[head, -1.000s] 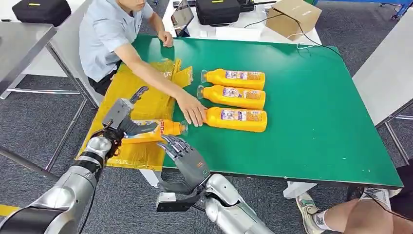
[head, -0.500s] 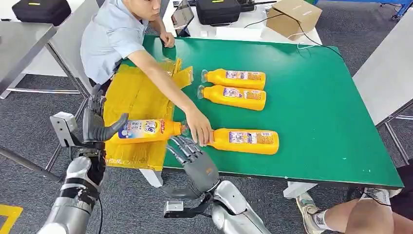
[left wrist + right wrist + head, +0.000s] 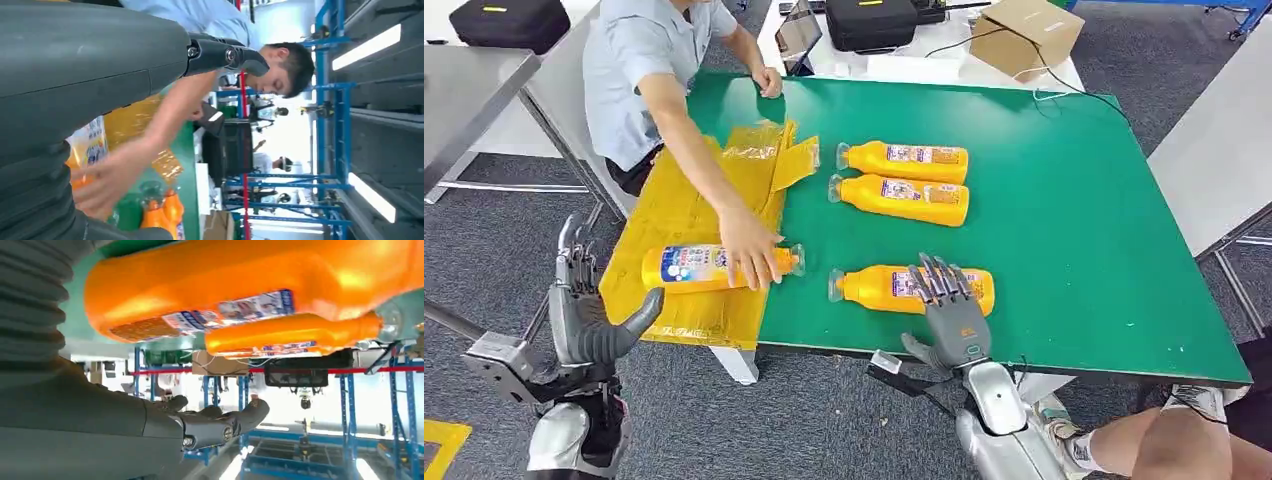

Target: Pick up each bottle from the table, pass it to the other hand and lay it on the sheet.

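1. Bottle (image 3: 911,288) nearest the front edge is lying on its side on the tabletop (image 3: 1074,220), cap toward the sheet (image 3: 694,215). Your right robot hand (image 3: 949,312) is hovering over its label end, fingers spread and holding nothing.
2. You are reaching for the body, so come down across the widest part, not the neck, and close firmly; the smooth plastic will probably roll or slip under a loose hold.
3. Your left robot hand (image 3: 589,315) is waiting released off the tabletop's left edge, fingers up. Keep it there, ready for the handover.
4. A person's hand (image 3: 749,250) is resting on the bottle on the sheet (image 3: 692,268). You are working close to that arm, so keep the passing path low and slow.
5. Two more bottles (image 3: 902,180) are lying side by side farther back, well apart from your target.
6. The tabletop is a green mat; the sheet is yellow, crinkled plastic draping over the left edge.
7. Beyond it, a cardboard box (image 3: 1024,35) and black cases (image 3: 869,22) are sitting on a white table, with grey carpet around.
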`<state>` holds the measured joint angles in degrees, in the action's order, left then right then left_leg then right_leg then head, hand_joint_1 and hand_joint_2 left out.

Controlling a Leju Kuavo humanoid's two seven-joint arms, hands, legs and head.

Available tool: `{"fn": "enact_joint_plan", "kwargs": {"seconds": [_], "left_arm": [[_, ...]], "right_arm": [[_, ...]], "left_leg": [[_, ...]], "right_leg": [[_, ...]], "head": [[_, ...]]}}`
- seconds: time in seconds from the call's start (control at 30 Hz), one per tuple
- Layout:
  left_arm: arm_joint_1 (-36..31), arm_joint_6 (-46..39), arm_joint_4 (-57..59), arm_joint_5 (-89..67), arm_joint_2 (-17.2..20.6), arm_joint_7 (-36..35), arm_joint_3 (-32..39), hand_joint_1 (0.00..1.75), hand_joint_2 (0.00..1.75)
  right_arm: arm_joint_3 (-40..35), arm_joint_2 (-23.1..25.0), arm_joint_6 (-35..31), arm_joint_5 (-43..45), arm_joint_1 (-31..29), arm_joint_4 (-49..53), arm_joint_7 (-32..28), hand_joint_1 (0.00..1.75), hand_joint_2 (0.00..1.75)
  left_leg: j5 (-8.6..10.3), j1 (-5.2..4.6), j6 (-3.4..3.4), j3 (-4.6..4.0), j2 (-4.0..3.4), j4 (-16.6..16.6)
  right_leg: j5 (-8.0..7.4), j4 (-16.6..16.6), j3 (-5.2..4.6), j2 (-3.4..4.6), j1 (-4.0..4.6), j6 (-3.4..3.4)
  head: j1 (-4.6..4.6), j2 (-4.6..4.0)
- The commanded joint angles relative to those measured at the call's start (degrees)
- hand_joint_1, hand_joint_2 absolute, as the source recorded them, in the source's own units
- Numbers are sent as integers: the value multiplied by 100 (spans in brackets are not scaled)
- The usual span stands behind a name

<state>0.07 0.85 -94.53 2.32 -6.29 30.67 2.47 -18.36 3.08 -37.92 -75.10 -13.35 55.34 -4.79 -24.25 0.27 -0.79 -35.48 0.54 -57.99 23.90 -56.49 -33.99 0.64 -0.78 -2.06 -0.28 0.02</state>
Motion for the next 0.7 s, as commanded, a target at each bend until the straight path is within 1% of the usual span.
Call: {"fn": "enact_joint_plan", "kwargs": {"seconds": [0.03, 0.1, 0.13, 0.17, 0.2, 0.23, 0.27, 0.33, 0.37, 0.4, 0.47, 0.57, 0.63, 0.7], "left_arm": [[-134, -181, 59, 225, -71, -443, 128, 0, 175], [-119, -185, 60, 225, -60, -443, 145, 0, 175], [-113, -186, 62, 229, -60, -445, 148, 0, 175], [-109, -158, 74, 286, -55, -507, 151, 0, 175], [-108, -158, 74, 286, -54, -507, 151, 0, 175], [-108, -158, 74, 286, -48, -507, 145, 0, 175], [-110, -158, 69, 286, -48, -507, 138, 0, 175], [-114, -142, 60, 290, -37, -526, 120, 0, 175], [-138, -122, 79, 302, -30, -552, 102, 0, 175], [-172, -112, 102, 306, -22, -563, 91, 0, 175], [-311, -97, 245, 312, -1, -570, 42, 0, 175], [-456, -92, 384, 316, 37, -576, 9, 0, 175], [-563, -57, 509, 362, 67, -628, 4, 0, 175], [-733, -23, 717, 374, 108, -693, -27, 0, 175]], "right_arm": [[126, -140, 303, -206, -106, -153, 452, 0, 175], [190, -167, 329, -164, -149, -181, 486, 0, 175], [208, -181, 372, -137, -164, -197, 488, 0, 175], [251, -208, 619, -42, -223, -287, 521, 0, 175], [259, -222, 636, -33, -231, -295, 518, 0, 175], [284, -237, 791, 34, -281, -397, 530, 0, 175], [286, -265, 860, 39, -305, -440, 531, 0, 175], [317, -275, 896, 25, -379, -555, 625, 0, 175], [326, -295, 932, -2, -504, -708, 715, 0, 175], [367, -326, 973, 45, -618, -826, 740, 0, 175], [396, -377, 940, 66, -1021, -1329, 752, 0, 175], [319, -388, 925, -42, -1625, -1939, 666, 0, 175], [314, -302, 1059, 104, -1934, -2159, 522, 0, 175], [311, -251, 1435, 261, -2327, -2425, 451, 0, 175]], "left_leg": [[-8, 4, 5, 26, 2, 4], [-2, 1, 2, 15, 2, 4], [-8, 3, 3, 26, -1, 3], [-7, 2, 2, 24, -3, 4], [-5, 1, 1, 18, -2, 4], [-1, 0, 1, 10, 0, 3], [-6, 0, 1, 24, -1, 4], [-2, 1, 1, 11, 0, 3], [-6, 1, 2, 22, -1, 3], [-3, 0, 2, 14, -2, 4], [-4, 0, 3, 20, -3, 3], [2, -2, 2, 7, -5, 2], [4, -3, 1, 11, -8, 3], [5, -3, 0, 14, -11, 3]], "right_leg": [[10, 5, 30, -12, 6, 9], [5, 2, 16, -9, 4, 4], [9, 5, 29, -10, 8, 7], [8, 4, 26, -7, 7, 6], [6, 3, 20, -6, 4, 4], [4, 1, 13, -6, 2, 3], [9, 2, 27, -9, 2, 5], [3, 1, 15, -5, -1, 3], [7, 3, 28, -7, 0, 6], [3, 1, 18, -4, -2, 5], [4, 2, 25, -5, -1, 7], [-3, -1, 9, -2, -3, 4], [-4, -1, 10, 1, -4, 5], [-4, -2, 13, 3, -3, 6]], "head": [[0, 0], [0, 0], [0, 0], [-2, 0], [0, 0], [0, 0], [0, 0], [0, 0], [0, 0], [0, 0], [2, 0], [0, 0], [-2, 0], [0, 0]]}}
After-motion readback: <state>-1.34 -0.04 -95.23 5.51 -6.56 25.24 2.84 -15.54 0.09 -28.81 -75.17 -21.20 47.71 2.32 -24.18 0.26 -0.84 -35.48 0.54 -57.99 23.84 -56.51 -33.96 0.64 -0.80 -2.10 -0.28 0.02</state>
